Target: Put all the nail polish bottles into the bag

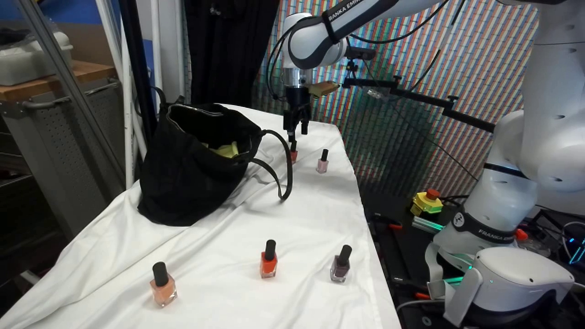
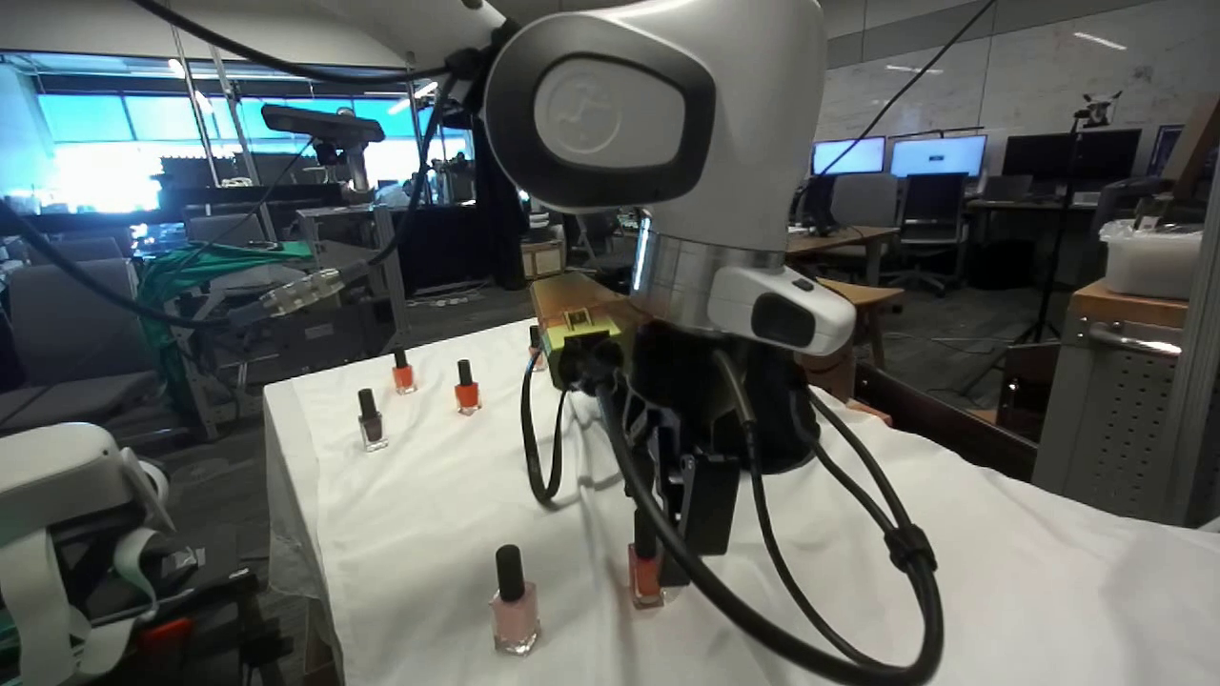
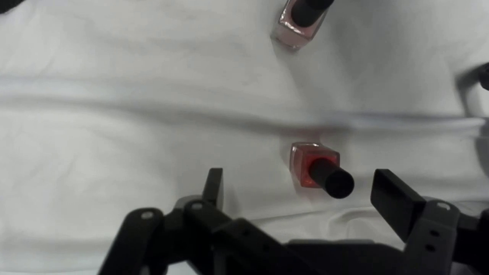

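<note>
The black bag [image 1: 183,183] stands open on the white cloth, its yellowish lining showing; in an exterior view the arm mostly hides it, leaving a handle [image 2: 527,448]. My gripper [image 1: 297,132] points down, open and empty, above a red bottle [image 1: 293,156]. In the wrist view that upright bottle [image 3: 314,166] lies between the spread fingers [image 3: 300,187], its cap nearer the right finger, apart from both. A pale pink bottle [image 1: 322,165] stands beside it. Farther along stand a peach bottle [image 1: 163,290], an orange-red bottle [image 1: 268,265], a dark grey bottle [image 1: 340,269] and another orange-red bottle [image 2: 404,378].
The bag's looped handle [image 1: 289,178] hangs over the cloth close to the red bottle. The white table [image 1: 311,219] has cloth folds and a long edge on the robot's side. A white headset [image 1: 516,283] and a yellow emergency stop [image 1: 427,203] lie beside the robot base.
</note>
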